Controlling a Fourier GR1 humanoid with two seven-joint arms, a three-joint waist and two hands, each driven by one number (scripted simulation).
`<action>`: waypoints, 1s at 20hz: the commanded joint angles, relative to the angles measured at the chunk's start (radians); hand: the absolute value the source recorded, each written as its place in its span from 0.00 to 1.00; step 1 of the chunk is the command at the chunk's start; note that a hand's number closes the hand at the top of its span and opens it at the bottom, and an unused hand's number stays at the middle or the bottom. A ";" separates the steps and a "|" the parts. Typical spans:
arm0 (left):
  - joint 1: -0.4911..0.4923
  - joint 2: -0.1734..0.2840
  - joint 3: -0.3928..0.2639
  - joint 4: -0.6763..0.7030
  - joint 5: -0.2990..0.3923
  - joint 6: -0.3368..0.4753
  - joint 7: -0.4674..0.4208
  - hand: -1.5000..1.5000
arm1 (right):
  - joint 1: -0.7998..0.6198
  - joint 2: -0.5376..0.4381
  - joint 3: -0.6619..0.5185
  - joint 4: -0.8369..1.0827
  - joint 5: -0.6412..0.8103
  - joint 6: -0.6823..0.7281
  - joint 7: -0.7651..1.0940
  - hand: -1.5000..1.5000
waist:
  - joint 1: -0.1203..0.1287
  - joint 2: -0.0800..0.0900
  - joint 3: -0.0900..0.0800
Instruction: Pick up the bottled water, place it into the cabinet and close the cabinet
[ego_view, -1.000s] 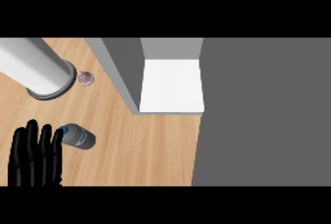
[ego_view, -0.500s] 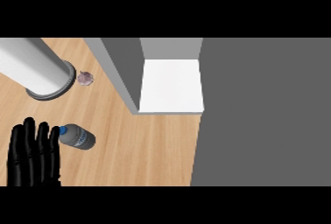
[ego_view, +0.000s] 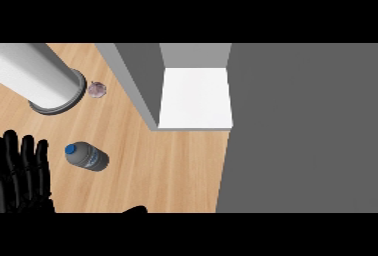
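Note:
The bottled water (ego_view: 87, 156) stands on the wooden counter (ego_view: 162, 170) at the lower left, seen from above, grey-blue with a blue cap. My left hand (ego_view: 23, 172) is open just left of it, fingers straight and pointing up, a small gap away from the bottle. At the view's lower edge only the black tip of my left thumb (ego_view: 135, 209) shows. The cabinet (ego_view: 196, 97) is open at the upper middle, its white shelf bare, and its grey door (ego_view: 136, 82) swings out toward the counter.
A large white cylinder (ego_view: 40, 77) on a grey base stands at the upper left. A small purplish object (ego_view: 97, 89) lies beside it. A grey surface (ego_view: 303, 130) fills the right side past the counter's edge.
My left hand has slid left, away from the bottle, and the gap between them has grown. The black tip of my left thumb has appeared at the lower edge. The bottle has not moved.

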 joint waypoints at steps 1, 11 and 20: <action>-0.053 0.021 0.113 0.043 0.089 -0.016 -0.032 0.00 | -0.010 -0.019 -0.001 -0.186 0.015 -0.026 0.125 0.00 | -0.002 0.002 -0.001; -0.100 0.041 0.332 0.274 0.305 -0.048 -0.166 0.00 | -0.003 -0.037 -0.033 -0.155 -0.041 -0.014 0.087 0.00 | -0.005 0.003 0.000; -0.061 0.027 0.427 0.550 0.456 -0.144 -0.458 0.00 | 0.025 -0.035 0.053 -0.198 0.008 -0.030 0.096 0.00 | -0.010 0.001 -0.001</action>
